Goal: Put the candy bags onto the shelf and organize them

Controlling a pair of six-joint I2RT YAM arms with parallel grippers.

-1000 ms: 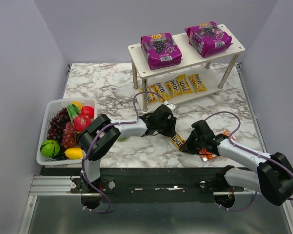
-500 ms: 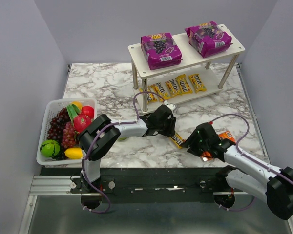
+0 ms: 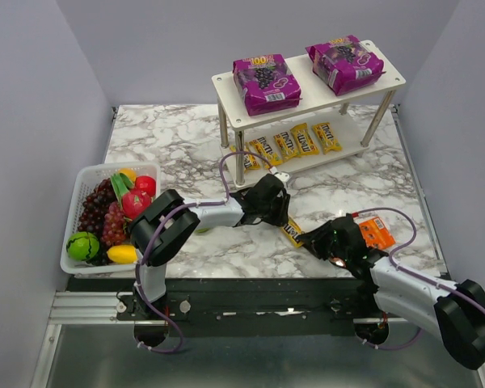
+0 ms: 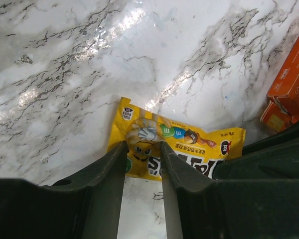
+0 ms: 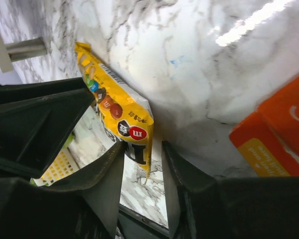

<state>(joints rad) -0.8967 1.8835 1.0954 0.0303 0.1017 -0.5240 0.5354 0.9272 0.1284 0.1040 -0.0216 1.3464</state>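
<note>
The white two-tier shelf (image 3: pixel 305 90) stands at the back right. Two purple pouches (image 3: pixel 265 82) (image 3: pixel 344 63) lie on its top tier and several yellow packets (image 3: pixel 295 143) on its lower tier. One yellow packet (image 3: pixel 292 234) lies on the marble between the arms. My left gripper (image 3: pixel 282 220) is open, its fingers straddling the packet's far end (image 4: pixel 189 137). My right gripper (image 3: pixel 311 239) is open, and the packet's near end (image 5: pixel 114 107) sits between its fingers without a pinch. The orange pack (image 3: pixel 377 232) lies flat to the right of the right gripper.
A white basket (image 3: pixel 74 212) of fruit stands at the left table edge. The orange pack shows at the right edge of the left wrist view (image 4: pixel 289 79) and of the right wrist view (image 5: pixel 274 134). A metal shelf leg (image 5: pixel 25 48) shows at the upper left.
My right gripper has turned in place at the yellow packet's near end. The orange pack still lies partly covered. The left arm has not moved.
</note>
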